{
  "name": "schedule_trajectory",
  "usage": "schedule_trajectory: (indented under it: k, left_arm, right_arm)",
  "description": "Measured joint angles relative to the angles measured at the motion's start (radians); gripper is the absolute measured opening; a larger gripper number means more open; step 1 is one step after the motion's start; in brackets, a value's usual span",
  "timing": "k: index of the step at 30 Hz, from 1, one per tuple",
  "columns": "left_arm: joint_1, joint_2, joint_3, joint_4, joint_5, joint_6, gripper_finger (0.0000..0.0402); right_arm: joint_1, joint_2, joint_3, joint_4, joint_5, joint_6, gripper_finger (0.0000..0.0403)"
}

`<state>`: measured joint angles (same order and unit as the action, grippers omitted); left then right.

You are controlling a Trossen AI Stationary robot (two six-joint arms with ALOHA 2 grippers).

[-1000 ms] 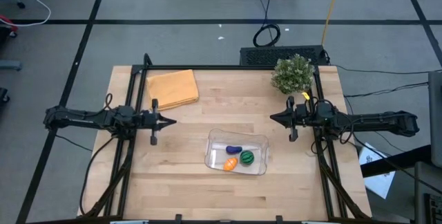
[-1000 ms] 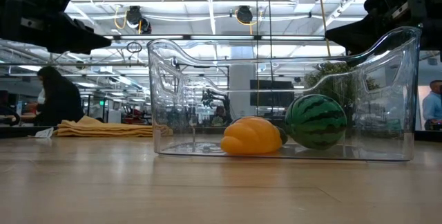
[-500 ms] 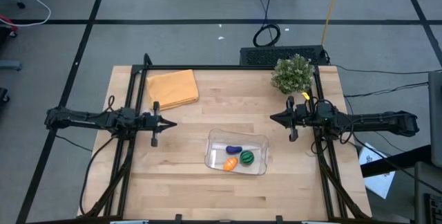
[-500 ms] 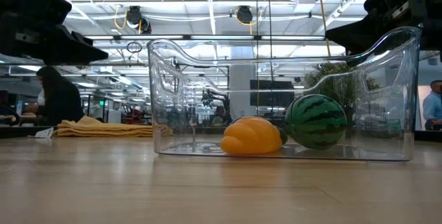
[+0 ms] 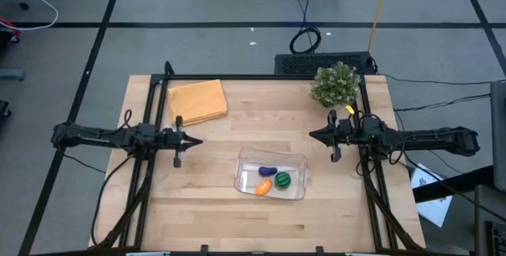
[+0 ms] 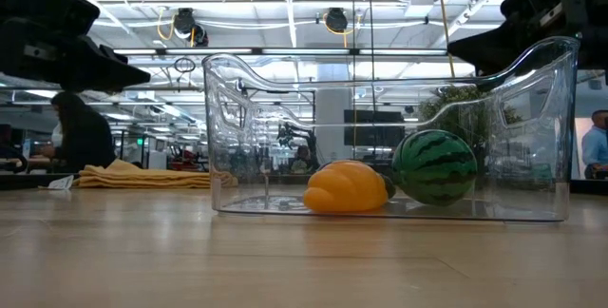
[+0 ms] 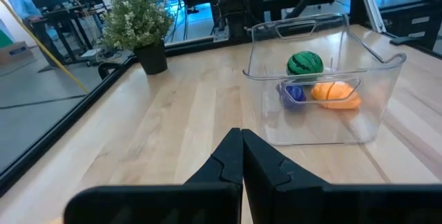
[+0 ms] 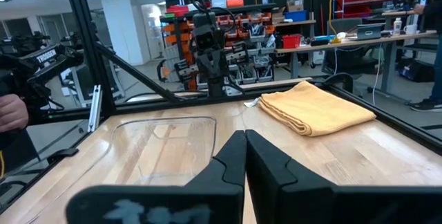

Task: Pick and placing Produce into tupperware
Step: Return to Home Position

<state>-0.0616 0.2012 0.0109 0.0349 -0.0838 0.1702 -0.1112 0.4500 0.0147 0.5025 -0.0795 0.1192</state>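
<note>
The left gripper (image 5: 191, 139) has dipped slightly in the low view over the last second; it hangs clenched and empty over the left of the table (image 5: 237, 106), the right gripper (image 5: 315, 136) likewise opposite; the tupperware (image 5: 299, 163) holds the purple piece (image 5: 268, 171), green round one (image 5: 282, 180) and orange one (image 5: 263, 186); the low view apparently hides the purple piece, which the left wrist view shows.

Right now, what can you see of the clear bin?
The bin is clear plastic, shallow, rectangular with rounded corners. It stands upright near the middle of the table. Inside lie a purple piece, a green striped ball and an orange piece. The left claw and right claw hang apart from it.
</note>
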Motion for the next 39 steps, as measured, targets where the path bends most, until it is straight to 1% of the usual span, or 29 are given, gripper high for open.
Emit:
schedule_trajectory:
  k: [15, 19, 23, 39]
  left_arm:
    - [0.000, 0.000, 0.000, -0.004, -0.011, -0.020, 0.0005]
    - [0.000, 0.000, 0.000, -0.005, -0.011, -0.053, 0.0005]
    - [0.000, 0.000, 0.000, -0.005, -0.012, -0.048, 0.0005]
    - [0.000, 0.002, 0.000, 0.016, -0.014, -0.045, 0.0006]
  right_arm:
    - [0.000, 0.000, 0.000, -0.006, 0.000, 0.000, 0.0000]
    - [0.000, 0.000, 0.000, 0.020, -0.001, 0.042, 0.0000]
    - [0.000, 0.000, 0.000, 0.063, -0.001, 0.073, 0.0000]
    - [0.000, 0.000, 0.000, 0.054, -0.001, 0.075, 0.0000]
